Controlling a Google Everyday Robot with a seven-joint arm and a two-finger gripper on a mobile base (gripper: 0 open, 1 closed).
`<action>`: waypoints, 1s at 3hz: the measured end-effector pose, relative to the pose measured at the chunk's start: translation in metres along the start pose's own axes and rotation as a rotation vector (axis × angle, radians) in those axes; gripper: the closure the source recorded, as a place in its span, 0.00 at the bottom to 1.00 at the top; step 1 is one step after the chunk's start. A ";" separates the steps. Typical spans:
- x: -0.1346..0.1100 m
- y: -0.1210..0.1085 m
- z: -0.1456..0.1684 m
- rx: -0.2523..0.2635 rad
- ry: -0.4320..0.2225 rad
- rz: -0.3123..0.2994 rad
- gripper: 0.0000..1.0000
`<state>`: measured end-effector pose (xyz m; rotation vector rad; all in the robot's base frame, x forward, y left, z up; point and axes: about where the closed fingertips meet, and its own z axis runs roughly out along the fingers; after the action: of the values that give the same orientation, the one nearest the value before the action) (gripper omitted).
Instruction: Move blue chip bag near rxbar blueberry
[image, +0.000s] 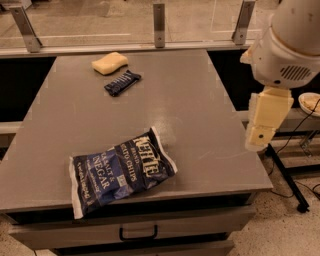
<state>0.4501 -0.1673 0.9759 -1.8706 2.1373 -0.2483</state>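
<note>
The blue chip bag (122, 170) is a large navy Kettle bag with white lettering. It lies flat near the front edge of the grey table (190, 105), left of centre. The rxbar blueberry (122, 82) is a small dark bar lying at the far side of the table, well apart from the bag. My arm (282, 55) shows as a white joint with a cream finger (265, 120) hanging past the table's right edge. The gripper is in view and open, and nothing is held in sight.
A yellow sponge (110, 63) lies just behind the bar at the table's far edge. A glass rail with metal posts (159, 20) runs along the back. A drawer with a handle (137, 232) sits below the table front. A dark stand leg (287, 180) is on the floor at the right.
</note>
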 end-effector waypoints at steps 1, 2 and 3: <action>-0.058 0.003 0.030 -0.023 0.012 -0.123 0.00; -0.107 0.021 0.057 -0.046 0.001 -0.255 0.00; -0.131 0.041 0.087 -0.091 0.015 -0.339 0.00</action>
<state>0.4549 -0.0269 0.8940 -2.2861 1.8574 -0.2397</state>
